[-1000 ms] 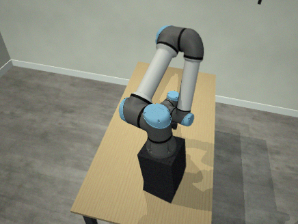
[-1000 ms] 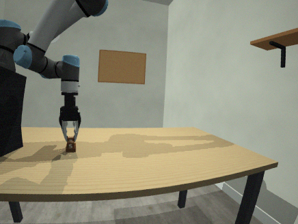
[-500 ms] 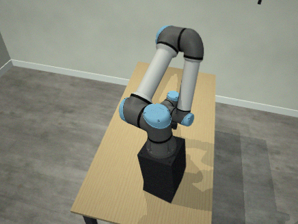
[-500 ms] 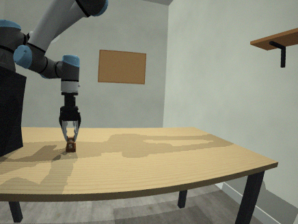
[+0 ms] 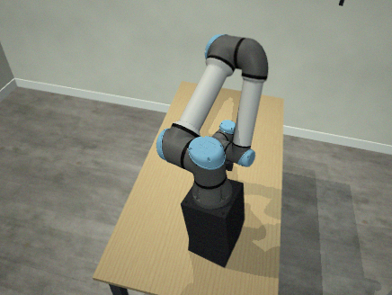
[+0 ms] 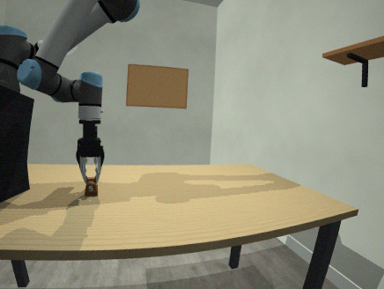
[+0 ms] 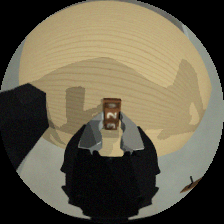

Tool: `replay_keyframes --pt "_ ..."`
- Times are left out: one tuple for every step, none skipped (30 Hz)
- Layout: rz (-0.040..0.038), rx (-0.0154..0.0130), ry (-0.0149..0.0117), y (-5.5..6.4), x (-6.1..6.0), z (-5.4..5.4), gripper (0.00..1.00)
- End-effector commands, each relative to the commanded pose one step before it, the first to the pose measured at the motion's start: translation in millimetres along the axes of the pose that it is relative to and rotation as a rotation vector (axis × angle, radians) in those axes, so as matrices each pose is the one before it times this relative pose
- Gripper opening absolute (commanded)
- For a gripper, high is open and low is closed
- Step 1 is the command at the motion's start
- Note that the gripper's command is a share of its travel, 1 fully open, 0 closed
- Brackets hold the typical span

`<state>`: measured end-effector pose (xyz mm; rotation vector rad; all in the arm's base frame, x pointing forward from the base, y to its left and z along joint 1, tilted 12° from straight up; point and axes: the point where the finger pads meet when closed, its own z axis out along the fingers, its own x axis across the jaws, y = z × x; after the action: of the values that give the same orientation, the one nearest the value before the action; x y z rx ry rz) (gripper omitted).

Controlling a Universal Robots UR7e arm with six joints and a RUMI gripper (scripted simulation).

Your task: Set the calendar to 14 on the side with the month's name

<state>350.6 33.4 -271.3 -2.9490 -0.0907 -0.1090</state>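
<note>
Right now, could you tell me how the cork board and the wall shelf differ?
The cork board lies flat against the far wall; the wall shelf juts out from the right wall. The shelf rests on a black bracket; the board shows none. The shelf hangs higher. Both look brown.

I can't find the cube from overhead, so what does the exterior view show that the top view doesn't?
Only the exterior view shows the gripper shut on a small brown number cube low at the table, with a 5 facing the camera, plus a wall shelf and corkboard. Only the top view shows the whole arm and its black pedestal. Both show the wooden table.
</note>
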Motion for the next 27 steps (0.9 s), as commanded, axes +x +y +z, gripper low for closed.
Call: replay_keyframes --pt "-0.00004 -0.0005 0.00093 0.17 0.34 1.09 0.1" --pt "0.0 0.0 0.0 0.0 0.0 0.49 0.1" --pt "0.0 0.0 0.0 0.0 0.0 0.49 0.1" --pt "0.0 0.0 0.0 0.0 0.0 0.49 0.1" --pt "0.0 0.0 0.0 0.0 0.0 0.48 0.1" --pt "0.0 0.0 0.0 0.0 0.0 0.46 0.1" --pt "0.0 0.0 0.0 0.0 0.0 0.44 0.1" --pt "0.0 0.0 0.0 0.0 0.0 0.42 0.1" --pt "0.0 0.0 0.0 0.0 0.0 0.39 0.1" --pt "0.0 0.0 0.0 0.0 0.0 0.35 0.1" --pt "0.0 0.0 0.0 0.0 0.0 0.32 0.1" --pt "0.0 0.0 0.0 0.0 0.0 0.28 0.1" --pt "0.0 0.0 0.0 0.0 0.0 0.24 0.1" --pt "0.0 0.0 0.0 0.0 0.0 0.2 0.1" --pt "0.0 0.0 0.0 0.0 0.0 0.16 0.1" --pt "0.0 0.0 0.0 0.0 0.0 0.0 0.1" --pt "0.0 0.0 0.0 0.0 0.0 0.0 0.1" --pt "0.0 0.0 0.0 0.0 0.0 0.12 0.1" --pt "0.0 0.0 0.0 0.0 0.0 0.09 0.1" --pt "0.0 0.0 0.0 0.0 0.0 0.06 0.1" --pt "0.0 0.0 0.0 0.0 0.0 0.03 0.1" --pt "0.0 0.0 0.0 0.0 0.0 0.01 0.1" --pt "0.0 0.0 0.0 0.0 0.0 0.0 0.1" --pt "0.0 0.0 0.0 0.0 0.0 0.0 0.1" --pt "0.0 0.0 0.0 0.0 0.0 0.0 0.1" --pt "0.0 0.0 0.0 0.0 0.0 0.0 0.1" --pt "0.0 0.0 0.0 0.0 0.0 0.0 0.1"
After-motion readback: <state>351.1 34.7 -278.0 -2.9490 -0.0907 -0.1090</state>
